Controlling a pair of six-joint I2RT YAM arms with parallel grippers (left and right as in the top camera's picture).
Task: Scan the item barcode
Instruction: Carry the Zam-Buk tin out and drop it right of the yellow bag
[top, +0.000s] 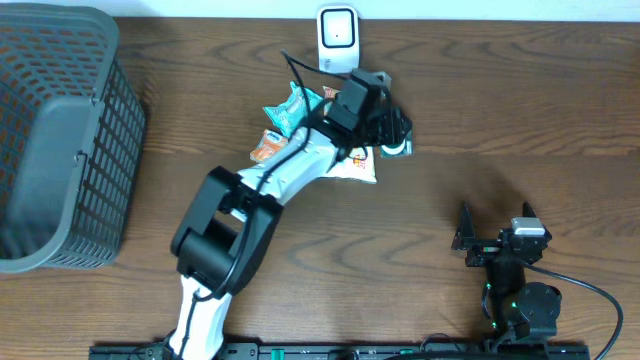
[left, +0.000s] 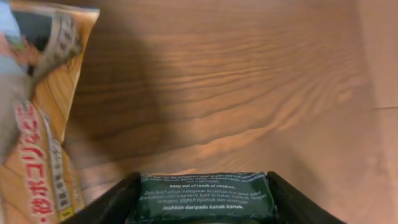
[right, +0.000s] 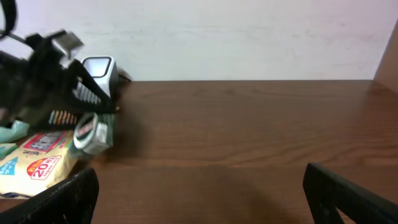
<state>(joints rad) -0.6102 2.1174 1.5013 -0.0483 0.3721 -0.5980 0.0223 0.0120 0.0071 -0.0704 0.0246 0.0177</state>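
The left gripper is clamped on a dark green container with small white print on its label and a white-rimmed end. It sits near the white scanner, just beside snack packets on the counter. The right gripper stands wide, holding nothing

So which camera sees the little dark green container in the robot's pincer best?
The left wrist view: the small dark green container sits close up in the left pincer, white print readable. The right wrist view shows it small and side-on. Overhead, the left arm hides most of it.
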